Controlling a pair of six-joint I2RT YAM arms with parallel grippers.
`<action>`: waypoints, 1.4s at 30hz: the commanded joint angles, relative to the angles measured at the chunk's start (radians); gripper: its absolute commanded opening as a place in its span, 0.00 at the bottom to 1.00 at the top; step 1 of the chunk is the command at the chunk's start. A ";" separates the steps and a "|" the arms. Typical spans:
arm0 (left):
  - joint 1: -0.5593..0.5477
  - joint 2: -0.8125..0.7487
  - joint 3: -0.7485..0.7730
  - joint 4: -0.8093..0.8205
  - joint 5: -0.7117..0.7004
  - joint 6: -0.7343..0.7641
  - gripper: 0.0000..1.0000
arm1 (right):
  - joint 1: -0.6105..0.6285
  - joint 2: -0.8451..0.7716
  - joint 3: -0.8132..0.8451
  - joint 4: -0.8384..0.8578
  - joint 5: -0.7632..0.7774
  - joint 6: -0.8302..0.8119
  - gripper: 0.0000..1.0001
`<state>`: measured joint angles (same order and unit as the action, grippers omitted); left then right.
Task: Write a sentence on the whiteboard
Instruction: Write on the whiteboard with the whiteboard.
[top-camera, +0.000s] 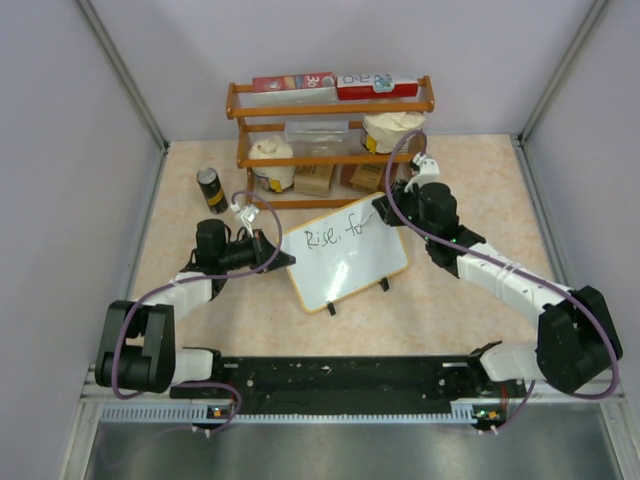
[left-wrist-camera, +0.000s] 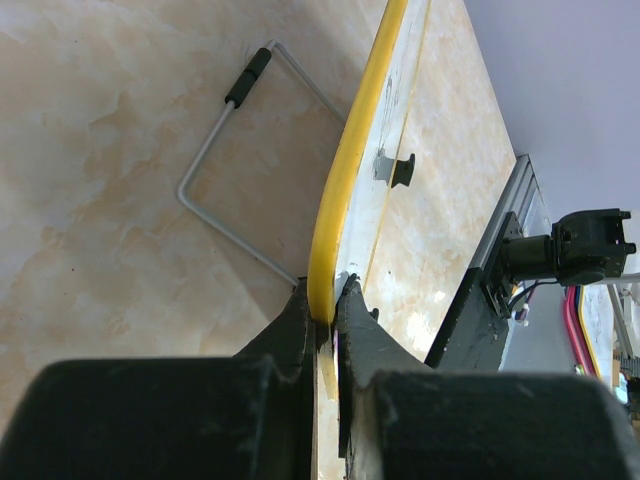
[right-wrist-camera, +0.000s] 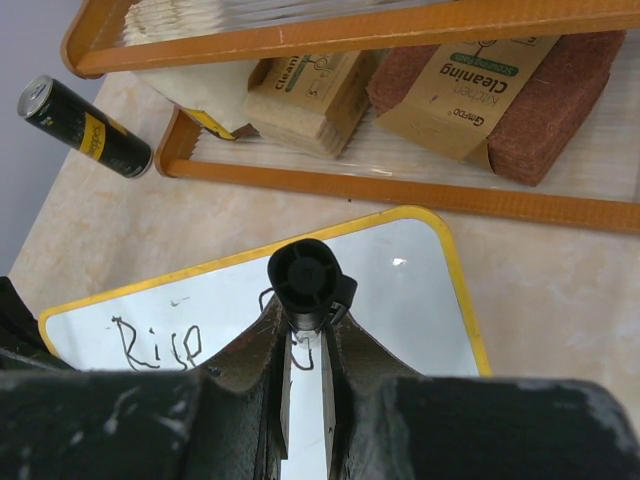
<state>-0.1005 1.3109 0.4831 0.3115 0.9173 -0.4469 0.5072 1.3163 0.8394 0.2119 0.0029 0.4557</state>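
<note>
The whiteboard stands tilted at the table's middle on two small black feet, with a yellow rim. Black handwriting, the sentence, reads roughly "Rise, f" along its top; the first word shows in the right wrist view. My left gripper is shut on the board's left edge. My right gripper is shut on a black marker, held slanted over the board's upper right part, its tip at the end of the writing.
An orange wooden rack stands behind the board, holding boxes, bags and cleaning-sponge packs. A black can stands left of the rack. A bent wire stand lies behind the board. Grey walls close both sides.
</note>
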 joint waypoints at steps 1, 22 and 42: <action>0.002 0.005 -0.031 -0.043 -0.198 0.136 0.00 | -0.010 0.009 0.020 0.009 0.002 -0.011 0.00; 0.002 0.005 -0.031 -0.041 -0.198 0.137 0.00 | -0.013 -0.067 -0.031 -0.006 0.045 -0.023 0.00; 0.002 0.005 -0.031 -0.041 -0.196 0.137 0.00 | -0.036 -0.035 0.030 0.017 0.032 0.000 0.00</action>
<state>-0.1005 1.3109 0.4828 0.3122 0.9180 -0.4465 0.4797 1.2678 0.8165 0.1921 0.0257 0.4545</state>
